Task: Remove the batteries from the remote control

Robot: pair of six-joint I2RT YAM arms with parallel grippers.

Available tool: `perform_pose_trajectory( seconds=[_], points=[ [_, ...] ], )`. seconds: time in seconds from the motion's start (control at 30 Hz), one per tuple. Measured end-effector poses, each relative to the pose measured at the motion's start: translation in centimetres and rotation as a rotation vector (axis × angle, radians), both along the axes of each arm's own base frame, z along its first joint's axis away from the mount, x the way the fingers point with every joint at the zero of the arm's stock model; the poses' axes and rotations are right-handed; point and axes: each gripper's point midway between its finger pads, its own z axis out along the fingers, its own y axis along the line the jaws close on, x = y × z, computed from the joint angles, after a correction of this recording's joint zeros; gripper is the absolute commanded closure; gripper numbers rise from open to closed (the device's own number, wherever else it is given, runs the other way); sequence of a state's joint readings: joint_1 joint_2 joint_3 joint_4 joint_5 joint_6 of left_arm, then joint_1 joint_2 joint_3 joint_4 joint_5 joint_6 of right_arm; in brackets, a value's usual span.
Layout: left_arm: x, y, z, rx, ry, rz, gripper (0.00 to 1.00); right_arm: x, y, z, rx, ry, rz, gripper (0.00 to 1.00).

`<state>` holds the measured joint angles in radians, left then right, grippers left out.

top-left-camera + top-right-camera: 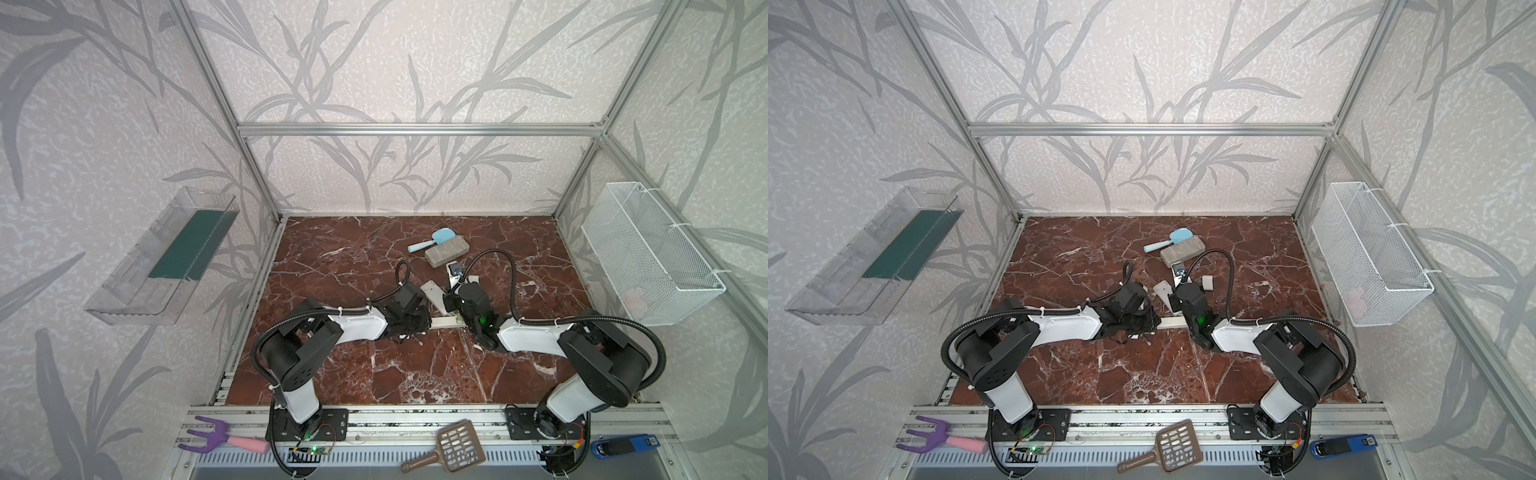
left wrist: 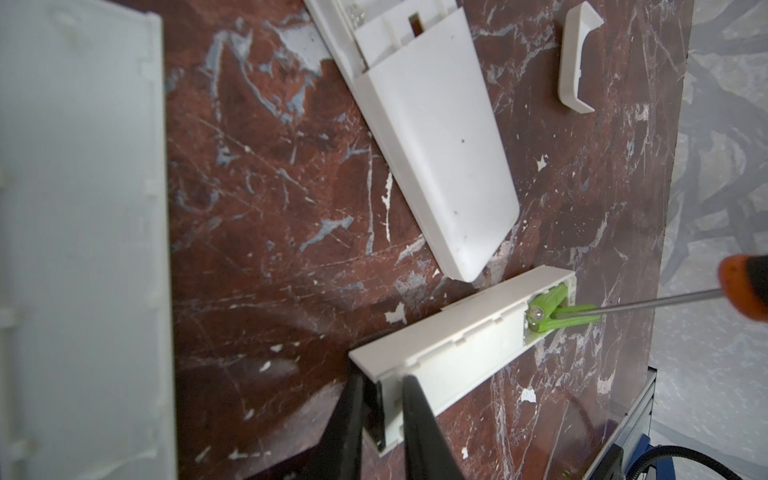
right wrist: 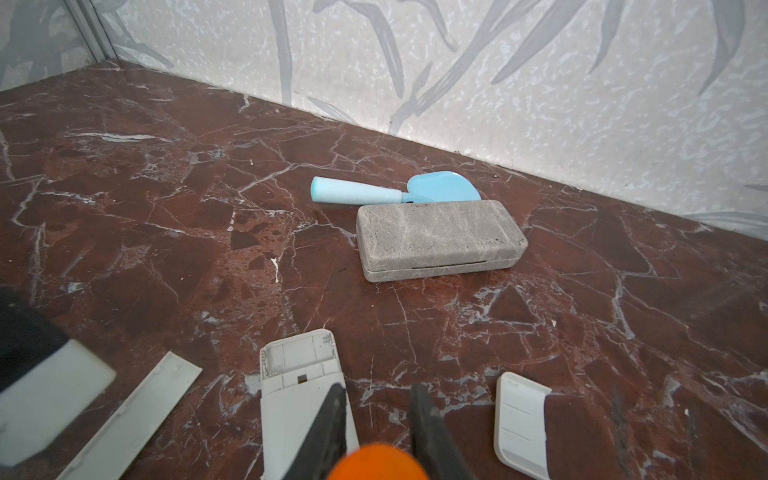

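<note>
White remote (image 2: pixel 449 336) lying near the counter's (image 2: pixel 270 208) middle, left end effector (image 2: pixel 384 386) clamped narrowly on one end, lime green batteries (image 2: pixel 548 309) in open compartment at other end, one sticking out over the rim, right end effector (image 3: pixel 376 395) closed on orange-handled screwdriver (image 2: pixel 648 301), shaft tip among them.

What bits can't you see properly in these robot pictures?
The batteries in the remote: both top views, too small and mostly under the right arm; left wrist view, they overlap, so no sure count.
The screwdriver: handle cut off by the left wrist view's edge; right wrist view shows only an orange blur, tip out of frame.
The big white slab: left wrist view, too close and blurry to name.
</note>
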<state>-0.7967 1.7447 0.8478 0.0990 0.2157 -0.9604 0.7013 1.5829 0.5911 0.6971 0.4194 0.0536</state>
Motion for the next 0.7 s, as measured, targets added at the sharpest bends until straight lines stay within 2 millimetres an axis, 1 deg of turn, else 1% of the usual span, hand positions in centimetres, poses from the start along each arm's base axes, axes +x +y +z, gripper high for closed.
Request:
perform_pose_trajectory(
  seconds=[0.2,0.3,0.47,0.7],
  points=[
    [0.0,0.0,0.0,0.000,0.000,0.000,0.80,0.1,-1.0,0.3,0.000,0.001,-0.020,1.00],
    [0.0,0.0,0.0,0.000,0.000,0.000,0.80,-0.1,-1.1,0.7,0.006,-0.001,-0.017,1.00],
    [0.0,0.0,0.0,0.000,0.000,0.000,0.80,-0.4,-0.7,1.5,0.028,-0.007,0.007,1.00],
    [0.0,0.0,0.0,-0.001,0.000,0.000,0.80,-0.8,0.7,1.4,0.037,0.006,0.058,1.00]
  ],
)
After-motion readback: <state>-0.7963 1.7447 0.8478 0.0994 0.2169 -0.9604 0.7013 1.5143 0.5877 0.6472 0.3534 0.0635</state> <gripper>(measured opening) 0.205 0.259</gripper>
